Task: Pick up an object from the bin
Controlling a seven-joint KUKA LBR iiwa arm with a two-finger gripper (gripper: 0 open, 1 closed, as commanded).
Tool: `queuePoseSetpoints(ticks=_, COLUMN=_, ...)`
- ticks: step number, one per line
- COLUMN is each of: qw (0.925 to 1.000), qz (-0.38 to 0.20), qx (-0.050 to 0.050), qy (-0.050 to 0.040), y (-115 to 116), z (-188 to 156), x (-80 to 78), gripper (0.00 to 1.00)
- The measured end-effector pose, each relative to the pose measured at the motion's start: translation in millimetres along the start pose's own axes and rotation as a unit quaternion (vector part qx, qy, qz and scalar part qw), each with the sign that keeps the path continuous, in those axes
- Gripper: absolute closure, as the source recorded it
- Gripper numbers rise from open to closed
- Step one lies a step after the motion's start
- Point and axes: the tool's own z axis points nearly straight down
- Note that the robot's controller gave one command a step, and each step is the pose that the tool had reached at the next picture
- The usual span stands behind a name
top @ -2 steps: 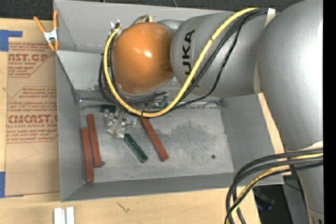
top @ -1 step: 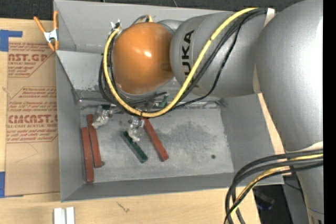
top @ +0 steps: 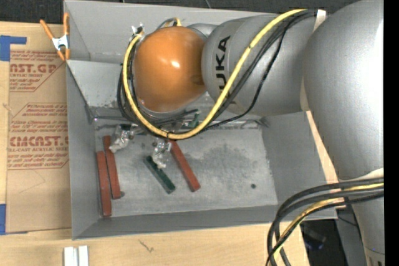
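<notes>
Jaws spread above a dark green stick on the bin floor

In the grey bin (top: 232,166), under the arm's orange cover (top: 168,68), the jaws are seen spread with nothing between them, one fingertip (top: 162,150) just over the upper end of a dark green stick (top: 162,176) near the middle of the floor. A red-brown stick (top: 186,168) lies just beside it; two more (top: 107,180) lie along the left wall. The green stick is judged light, stiff and thin, best gripped across its width at mid-length.

Black letters "UKA" on the grey arm (top: 268,84), beside its orange cover (top: 167,68)
</notes>
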Motion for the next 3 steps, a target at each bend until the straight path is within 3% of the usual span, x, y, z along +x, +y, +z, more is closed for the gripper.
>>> queuePoseSetpoints(ticks=1, qw=0.9995, qz=-0.033, qx=0.002, qy=-0.0021, y=-2, z=8, x=17.8, gripper=0.00)
queuePoseSetpoints(ticks=2, qw=0.9871, qz=-0.160, qx=0.000, qy=0.0017, y=-13, z=18, x=46.5, gripper=0.00)
queuePoseSetpoints(ticks=3, qw=0.9761, qz=-0.217, qx=0.000, qy=0.0003, y=6, z=34, x=60.5, gripper=0.00)
